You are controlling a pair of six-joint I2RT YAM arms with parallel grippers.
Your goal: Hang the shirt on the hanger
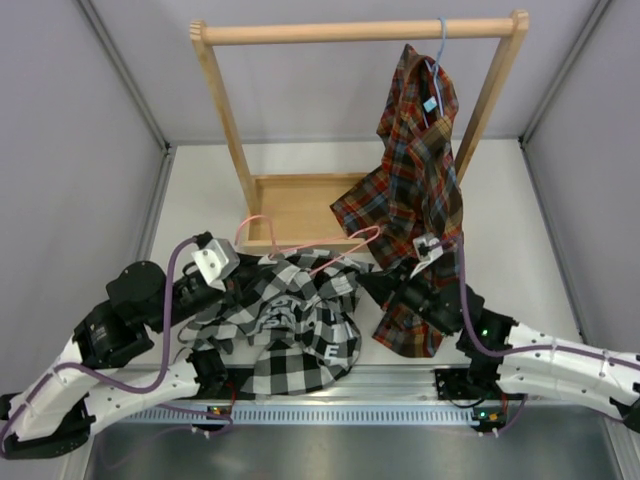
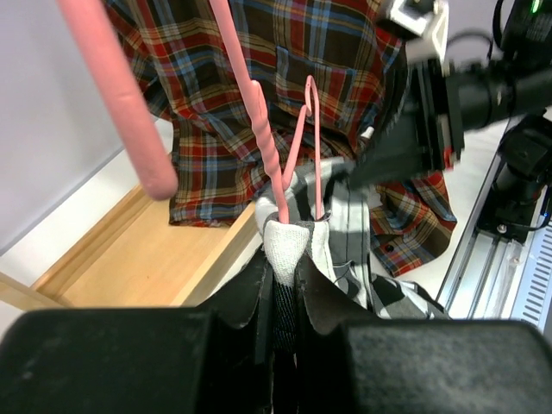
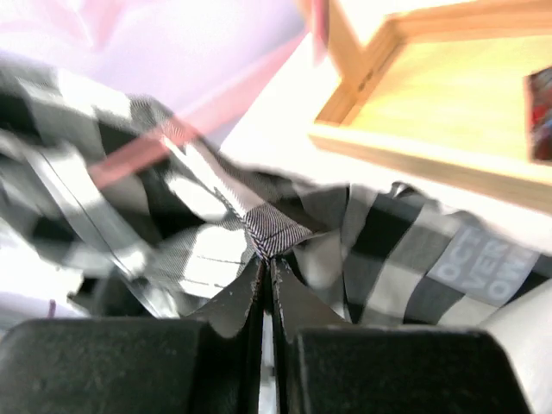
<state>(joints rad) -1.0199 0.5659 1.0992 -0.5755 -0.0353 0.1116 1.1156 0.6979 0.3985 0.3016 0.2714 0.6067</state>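
The shirt [image 1: 290, 330] hangs bunched above the surface [image 1: 200, 190] between the two arms, just in front of the rack's wooden base [image 1: 295, 205], its white lettering facing up. The hanger [image 1: 345, 250] sits at the shirt's far edge, part of its wire showing above the cloth and the rest buried, so only the left shoulder looks dressed yet. The left tool [image 2: 289, 259] is clenched on the hanger near its twisted neck, with a fold of pale cloth caught in the same grip. The right tool [image 3: 266, 263] is pinched tight on a corner of the shirt; its wrist view shows a point of fabric right at the fingertips, though that view is blurred. The step in hand appears to be working the shirt's opening over the hanger, one tool steadying the wire while the other draws cloth. Next, the right tool probably needs to pull its corner out and over the near arm of the hanger, spreading the fabric, not dragging the whole shirt, while the left keeps the wire steady. The plaid shirt [image 1: 415, 170] hangs from the rack [image 1: 360, 30] close behind the right tool and could snag.
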